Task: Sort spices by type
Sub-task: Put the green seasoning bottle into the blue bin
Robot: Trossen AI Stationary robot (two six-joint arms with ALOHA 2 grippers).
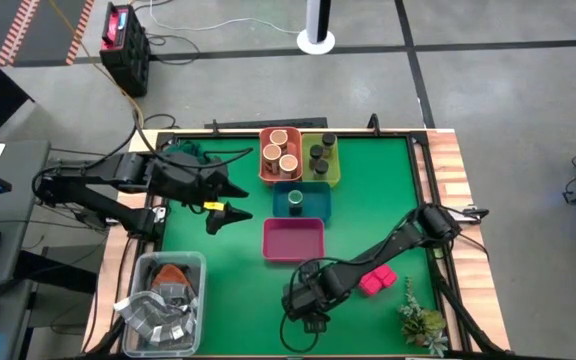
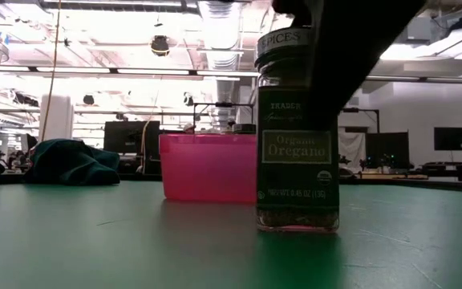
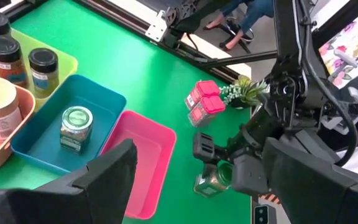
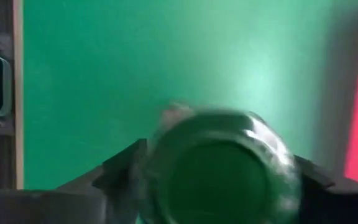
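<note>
My right gripper [image 1: 306, 305] is near the table's near edge, closing around a green-lidded oregano jar [image 2: 297, 144]. The second green-lidded jar [image 1: 295, 200] stands in the blue tray [image 1: 313, 190]. Three tan-topped jars [image 1: 280, 155] stand in the orange tray, and three dark jars [image 1: 320, 158] stand in the yellow-green tray. The pink tray [image 1: 293, 238] holds nothing. Two pink blocks [image 1: 376, 280] lie on the mat to the right of my right gripper. My left gripper [image 1: 230, 203] is open and hovers left of the blue tray. My right gripper is about to pinch the oregano jar at its green lid [image 4: 219, 171], one finger [image 4: 120, 165] on each side. The fingers come from above, pointing down. In the low view the jar is upright with its base [image 2: 297, 229] at the mat.
A leafy sprig [image 1: 423, 320] lies at the near right corner. A clear bin [image 1: 163, 300] of oddments sits at the near left corner. A dark green cloth [image 1: 183, 155] lies at the far left. Bare green mat [image 1: 238, 290] lies between the bin and my right gripper.
</note>
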